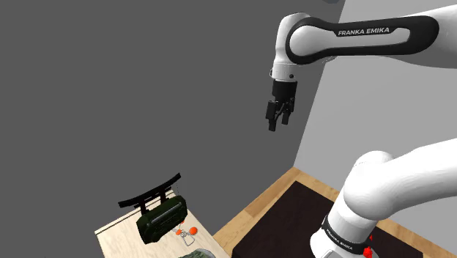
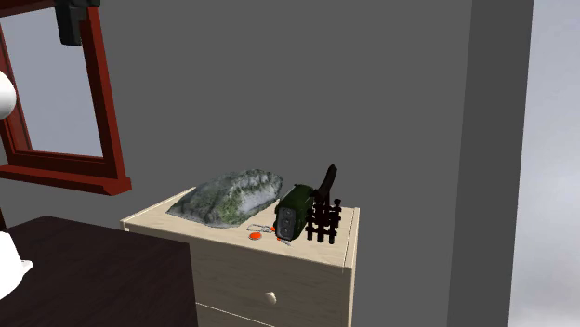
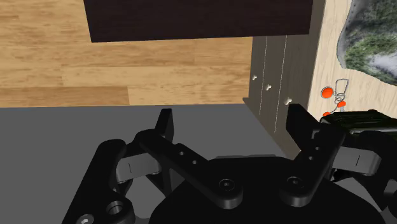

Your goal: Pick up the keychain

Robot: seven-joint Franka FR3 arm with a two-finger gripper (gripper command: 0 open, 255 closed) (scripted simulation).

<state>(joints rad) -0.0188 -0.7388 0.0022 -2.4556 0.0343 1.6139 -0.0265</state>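
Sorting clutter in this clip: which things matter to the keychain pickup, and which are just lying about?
Job: keychain, open gripper.
Lying about on the same dresser: green device, black gate-shaped stand, mossy lump.

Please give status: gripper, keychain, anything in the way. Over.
Gripper high in the air, fingers open, empty. Keychain lies untouched on dresser top. Green case close beside it.

Matt pale wood-grain tabletop [image 2: 153, 221], keychain [image 3: 336, 94] of thin wire with smooth orange beads, rough mossy stone [image 2: 232, 195], matt black claw [image 3: 231, 121], plank wood floor [image 3: 95, 57]
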